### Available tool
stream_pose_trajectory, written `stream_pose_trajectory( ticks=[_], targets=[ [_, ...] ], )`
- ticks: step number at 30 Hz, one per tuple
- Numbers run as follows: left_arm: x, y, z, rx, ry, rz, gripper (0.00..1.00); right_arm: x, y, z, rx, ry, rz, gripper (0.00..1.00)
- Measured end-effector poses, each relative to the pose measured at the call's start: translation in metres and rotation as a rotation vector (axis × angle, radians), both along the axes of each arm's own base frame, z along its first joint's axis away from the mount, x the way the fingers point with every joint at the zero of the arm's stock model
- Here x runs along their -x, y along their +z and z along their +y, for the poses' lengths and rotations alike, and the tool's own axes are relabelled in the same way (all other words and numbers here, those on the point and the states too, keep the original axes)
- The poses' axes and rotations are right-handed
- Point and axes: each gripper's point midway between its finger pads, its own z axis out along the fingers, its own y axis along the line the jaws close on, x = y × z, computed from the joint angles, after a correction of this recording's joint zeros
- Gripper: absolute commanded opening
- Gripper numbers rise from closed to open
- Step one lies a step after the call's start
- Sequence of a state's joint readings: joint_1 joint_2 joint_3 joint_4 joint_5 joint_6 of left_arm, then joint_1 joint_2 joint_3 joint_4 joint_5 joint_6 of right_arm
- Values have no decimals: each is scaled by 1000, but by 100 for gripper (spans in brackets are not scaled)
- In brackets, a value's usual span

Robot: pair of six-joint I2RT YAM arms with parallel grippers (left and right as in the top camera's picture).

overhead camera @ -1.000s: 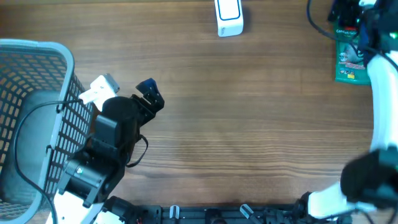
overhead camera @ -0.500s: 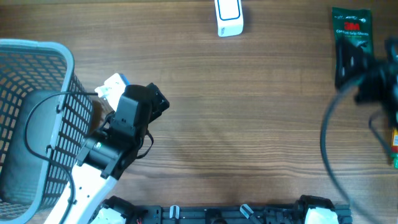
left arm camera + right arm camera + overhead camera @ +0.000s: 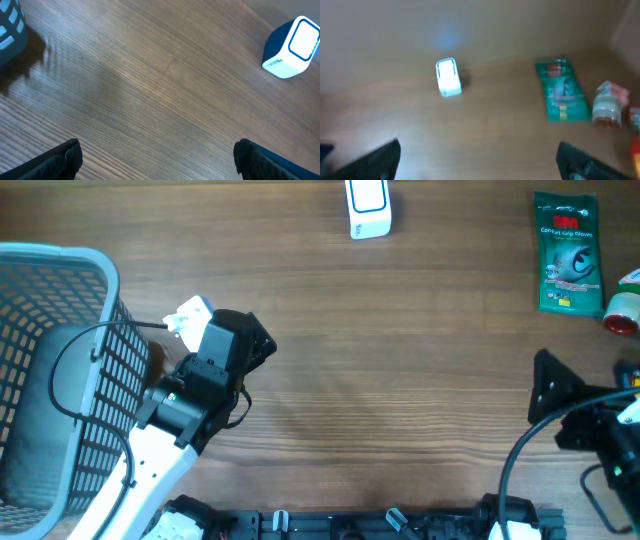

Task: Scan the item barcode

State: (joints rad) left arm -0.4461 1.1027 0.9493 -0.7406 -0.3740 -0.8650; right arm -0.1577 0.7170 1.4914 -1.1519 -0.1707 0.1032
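1. A red "3M" mark tops the green packet; the print beneath is too small to read. The scanner carries small lettering on its side in the left wrist view, also unreadable.
2. The packet lies flat on the wooden table, well right of the scanner, with neither gripper touching it.
3. The left arm reaches in from the near edge, left of the scanner. The left gripper has its jaws spread wide and holds nothing.
4. The right arm is raised high, far right of the scanner. The right gripper gapes wide and is empty.
5. The overhead and left wrist views show the grey basket, far left of the scanner. The blurred right wrist view shows a red-capped jar just right of the packet.
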Motion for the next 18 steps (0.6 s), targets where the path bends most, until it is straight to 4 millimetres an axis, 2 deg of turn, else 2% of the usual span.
stream_pose_trajectory(
  ticks=[4,7,9,11,13,18],
  targets=[
    [0,0,0,-1,0,1,100,-6,6,7,73,56,-317,100],
    [0,0,0,-2,1,0,100,-5,-6,20,109,124,-531,100],
    [0,0,0,-2,2,-1,100,-13,-39,29,122,182,-643,100],
    [-1,0,0,-2,2,-1,100,-20,-63,35,126,213,-693,100],
    [0,0,0,-3,2,-1,100,-28,-95,40,118,239,-699,100],
    [-1,0,0,-2,2,-1,100,-40,-138,42,80,249,-723,100]
  ],
)
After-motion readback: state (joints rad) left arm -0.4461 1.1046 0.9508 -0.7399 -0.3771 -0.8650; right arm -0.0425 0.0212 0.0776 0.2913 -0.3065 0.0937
